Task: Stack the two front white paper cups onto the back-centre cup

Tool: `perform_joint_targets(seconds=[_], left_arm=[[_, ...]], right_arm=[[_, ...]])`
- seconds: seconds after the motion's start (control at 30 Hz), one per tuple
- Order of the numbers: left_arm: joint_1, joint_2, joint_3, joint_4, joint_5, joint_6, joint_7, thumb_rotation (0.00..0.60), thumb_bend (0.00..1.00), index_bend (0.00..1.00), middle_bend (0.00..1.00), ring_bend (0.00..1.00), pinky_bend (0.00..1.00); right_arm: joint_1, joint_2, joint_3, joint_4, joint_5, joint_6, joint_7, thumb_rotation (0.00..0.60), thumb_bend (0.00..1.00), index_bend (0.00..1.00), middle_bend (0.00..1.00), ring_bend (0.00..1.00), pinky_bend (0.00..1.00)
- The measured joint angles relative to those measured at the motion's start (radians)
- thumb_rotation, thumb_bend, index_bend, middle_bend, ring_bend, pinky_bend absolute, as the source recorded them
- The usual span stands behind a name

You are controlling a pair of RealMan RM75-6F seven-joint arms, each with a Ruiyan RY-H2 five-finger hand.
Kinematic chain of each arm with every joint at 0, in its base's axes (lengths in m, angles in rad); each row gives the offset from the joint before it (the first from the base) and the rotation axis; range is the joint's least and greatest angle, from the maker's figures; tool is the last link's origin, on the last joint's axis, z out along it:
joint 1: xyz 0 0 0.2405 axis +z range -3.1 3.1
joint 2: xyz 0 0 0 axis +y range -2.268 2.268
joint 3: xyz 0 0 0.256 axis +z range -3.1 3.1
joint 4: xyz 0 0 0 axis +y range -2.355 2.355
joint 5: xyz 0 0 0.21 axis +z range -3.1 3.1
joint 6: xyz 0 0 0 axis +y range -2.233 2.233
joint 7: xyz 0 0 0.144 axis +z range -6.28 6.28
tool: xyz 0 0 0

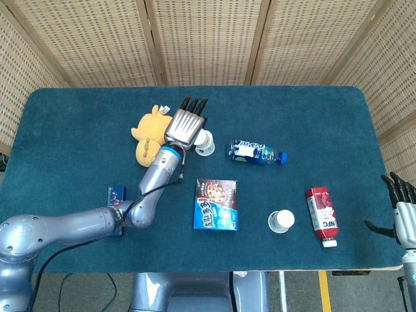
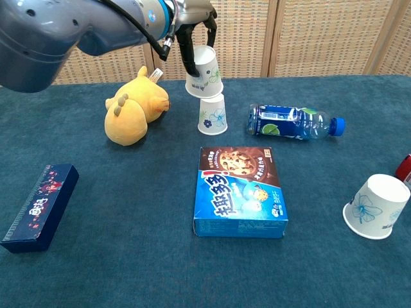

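At far left in the chest view a dark blue carton lies flat on the blue table cloth; its red lettering is too small to read. Behind it a yellow plush toy rests on its side.

The left hand is raised over the back-centre area. Its fingers are wrapped around a white paper cup with a green floral print, held mouth-down and slightly tilted. The held cup sits directly above the back-centre cup, which stands inverted on the cloth and carries a blue flower print. The held cup's rim is at the top of the standing cup; whether the two touch cannot be told.

In front of these lies a blue cookie box, flat, with Chinese characters in white and a picture of chocolate-chip biscuits. To the right of the standing cup a clear bottle with a blue cap lies on its side, its blue label showing a lime slice; the wording is not legible.

Further right the second front cup stands inverted, with a blue flower print, well apart from the others. Beside it in the head view a red bottle lies flat, its label reading "NFC".

At the far right table edge the right hand is empty, with fingers extended and apart.
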State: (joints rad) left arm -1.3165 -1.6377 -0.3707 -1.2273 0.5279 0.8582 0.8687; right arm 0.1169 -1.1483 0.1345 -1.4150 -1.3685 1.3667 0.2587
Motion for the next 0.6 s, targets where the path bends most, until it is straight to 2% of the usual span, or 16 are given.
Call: perform_joint_targets(seconds=[0.17, 0.6], left_arm=[[-0.061, -0.056, 0.008, 0.123, -0.026, -0.054, 0.0, 0.6, 0.22, 0.48, 0.0, 0.0, 0.0], [-0.116, -0.133, 0.033, 0.293, -0.102, -0.113, 0.009, 0.6, 0.22, 0.47, 0.0, 0.0, 0.0]], right_arm=[[-0.002, 0.005, 0.005, 0.007, 0.011, -0.006, 0.019, 0.6, 0.01, 0.0, 0.0, 0.0, 0.0], [-0.018, 0.019, 0.016, 0.004, 0.004, 0.029, 0.065, 0.6, 0.01, 0.0, 0.0, 0.0, 0.0]])
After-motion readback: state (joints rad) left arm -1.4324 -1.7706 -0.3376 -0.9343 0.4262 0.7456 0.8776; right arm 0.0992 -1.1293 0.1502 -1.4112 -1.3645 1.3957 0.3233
